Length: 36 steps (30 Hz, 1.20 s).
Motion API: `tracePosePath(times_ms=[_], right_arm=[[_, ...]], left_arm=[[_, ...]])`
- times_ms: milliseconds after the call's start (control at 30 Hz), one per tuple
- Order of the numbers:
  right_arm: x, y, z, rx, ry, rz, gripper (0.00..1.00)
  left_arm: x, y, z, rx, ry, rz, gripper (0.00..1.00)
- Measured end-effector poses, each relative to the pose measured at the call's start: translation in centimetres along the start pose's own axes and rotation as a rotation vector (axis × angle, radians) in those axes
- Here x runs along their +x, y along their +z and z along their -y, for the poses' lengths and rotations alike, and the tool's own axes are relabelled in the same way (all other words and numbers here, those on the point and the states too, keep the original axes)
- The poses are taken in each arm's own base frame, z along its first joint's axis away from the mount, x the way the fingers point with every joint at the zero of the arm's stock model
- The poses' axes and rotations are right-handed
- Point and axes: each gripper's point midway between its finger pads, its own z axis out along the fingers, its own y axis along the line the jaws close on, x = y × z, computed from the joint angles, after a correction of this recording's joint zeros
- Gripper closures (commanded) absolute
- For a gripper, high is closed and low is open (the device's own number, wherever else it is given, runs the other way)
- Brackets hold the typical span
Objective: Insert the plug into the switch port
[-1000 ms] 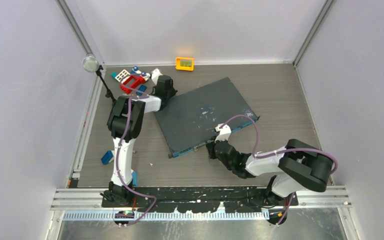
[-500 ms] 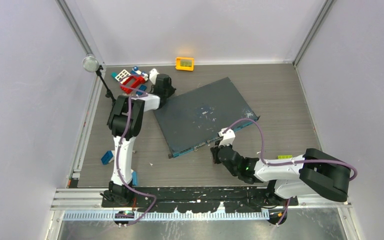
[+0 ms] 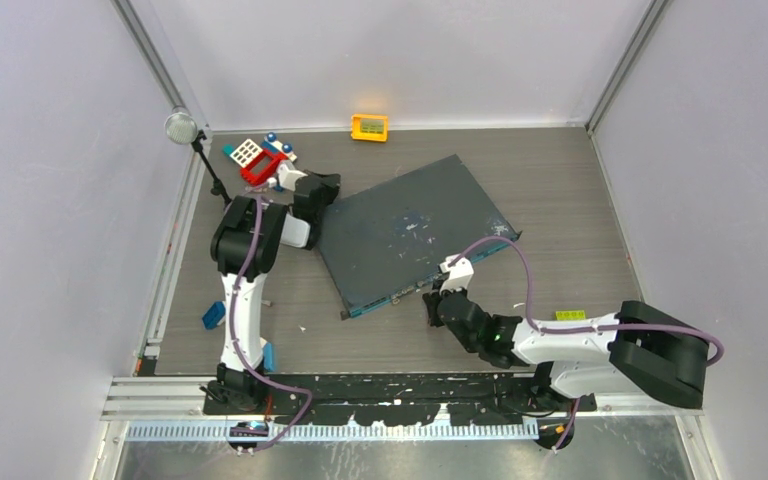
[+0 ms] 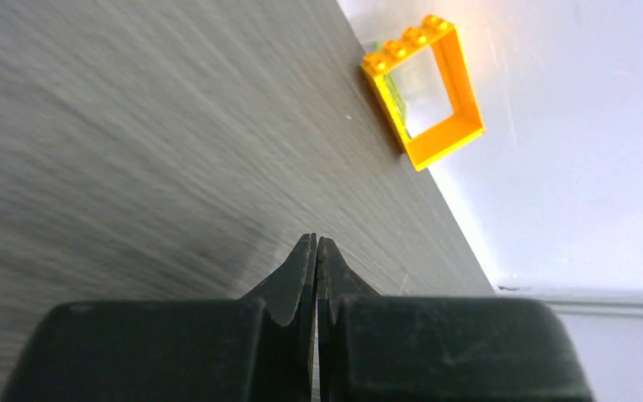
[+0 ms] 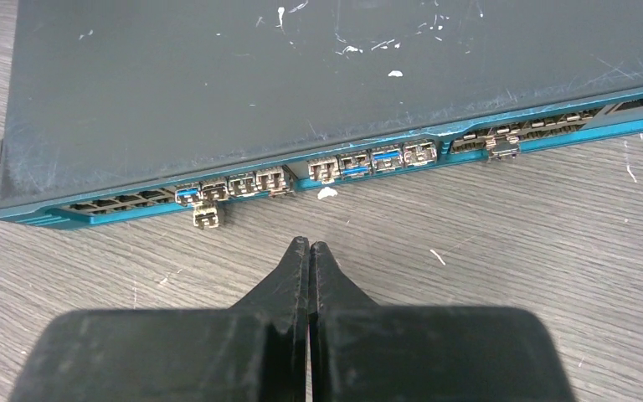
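While both arms sat low over the tabletop [image 5: 511, 251], the right tool [image 5: 310, 248] faced the job from the bottom centre of its wrist view, fingers pressed together and pinching nothing. Straight ahead of it ran the teal front face [image 5: 569, 138] of the dark-grey switch [image 5: 301, 75], which filled the upper half of that view. The row of sockets along that face included the switch port [image 5: 255, 182], left of centre. And there was the plug [image 5: 206, 218], or what looked like it: a small grey piece sticking out of a port in the face, left of the fingertips. In the upper left of the overhead view the left tool [image 4: 316, 244] was likewise squeezed together on nothing, near the switch's left corner, with an orange frame [image 4: 423, 88] ahead of it by the wall. By my reading the insertion was not done and the step in hand was pushing the plug home. The next move called for the right fingers to stay shut, swing left and push the plug in.
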Motion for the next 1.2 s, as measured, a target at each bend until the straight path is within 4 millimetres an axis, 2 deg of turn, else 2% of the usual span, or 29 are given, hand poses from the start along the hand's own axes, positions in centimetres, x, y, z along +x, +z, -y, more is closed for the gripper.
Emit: tracePosePath(times_ms=[133, 267, 367, 500, 567, 600, 800, 1200], right_arm=[[0.0, -0.2, 0.0, 0.001, 0.007, -0.002, 1.0], [0.7, -0.4, -0.3, -0.001, 0.01, -0.018, 1.0], [1.9, -0.7, -0.9, -0.01, -0.011, -0.038, 1.0], [4.7, -0.6, -1.6, -0.023, -0.073, -0.081, 0.99], [4.3, 0.0, -2.8, -0.048, -0.043, -0.032, 1.0], [4.7, 0.2, -2.8, -0.046, -0.049, -0.037, 1.0], [4.3, 1.8, -4.9, -0.075, -0.01, 0.008, 0.99], [3.8, 3.0, -5.0, -0.025, -0.034, 0.019, 1.0]], left_arm=[[-0.7, -0.5, -1.8, -0.025, -0.02, 0.033, 1.0], [-0.7, -0.5, -1.7, -0.021, -0.022, 0.033, 1.0], [-0.6, -0.5, -1.7, -0.023, -0.022, 0.032, 1.0], [-0.6, -0.5, -1.7, -0.027, -0.022, 0.028, 1.0], [-0.6, -0.4, -1.7, -0.029, -0.022, 0.027, 1.0], [-0.6, -0.4, -1.7, -0.03, -0.022, 0.027, 1.0], [-0.5, -0.4, -1.8, -0.033, -0.022, 0.026, 1.0], [-0.4, -0.3, -1.8, -0.038, -0.02, 0.02, 1.0]])
